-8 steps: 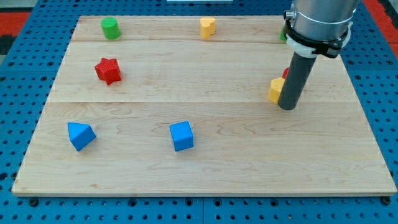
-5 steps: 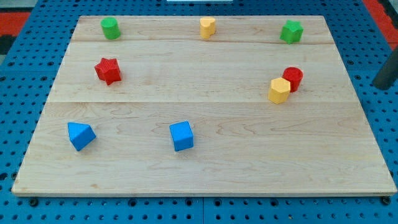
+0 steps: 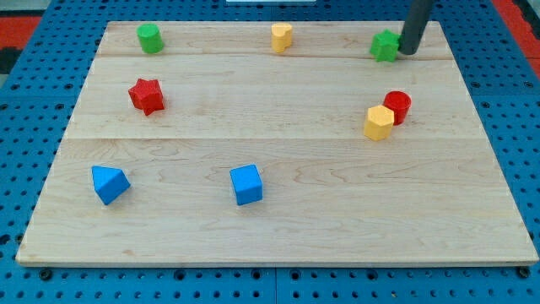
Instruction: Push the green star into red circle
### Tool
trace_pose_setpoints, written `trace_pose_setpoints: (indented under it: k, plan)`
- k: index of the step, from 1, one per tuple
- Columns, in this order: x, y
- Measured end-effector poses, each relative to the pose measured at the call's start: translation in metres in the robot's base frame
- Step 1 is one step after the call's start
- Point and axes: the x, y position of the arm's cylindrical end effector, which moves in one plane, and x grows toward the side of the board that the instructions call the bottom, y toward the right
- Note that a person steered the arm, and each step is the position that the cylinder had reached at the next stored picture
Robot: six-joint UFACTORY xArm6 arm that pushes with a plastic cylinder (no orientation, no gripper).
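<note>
The green star (image 3: 385,46) lies near the board's top right corner. My tip (image 3: 408,51) stands right against the star's right side, the dark rod rising out of the view's top. The red circle (image 3: 397,106) lies below the star, toward the view's right, touching a yellow hexagon block (image 3: 379,123) at its lower left.
A green cylinder (image 3: 150,38) and a yellow block (image 3: 281,37) lie along the top edge. A red star (image 3: 146,95) lies at the left. A blue triangular block (image 3: 110,183) and a blue cube (image 3: 246,184) lie lower down. The wooden board (image 3: 278,228) rests on a blue pegboard.
The rod left the yellow hexagon, swung out to the view's right edge, then came in at the top right beside the green star. The star has shifted slightly left.
</note>
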Motion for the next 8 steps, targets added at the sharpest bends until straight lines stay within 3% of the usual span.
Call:
trace_pose_setpoints:
  k: [1, 2, 3, 5, 6, 8]
  plan:
    - [-0.032, 0.014]
    - [-0.042, -0.018]
    - [-0.033, -0.056]
    - [0.048, -0.062]
    - [0.058, -0.061]
    - [0.022, -0.061]
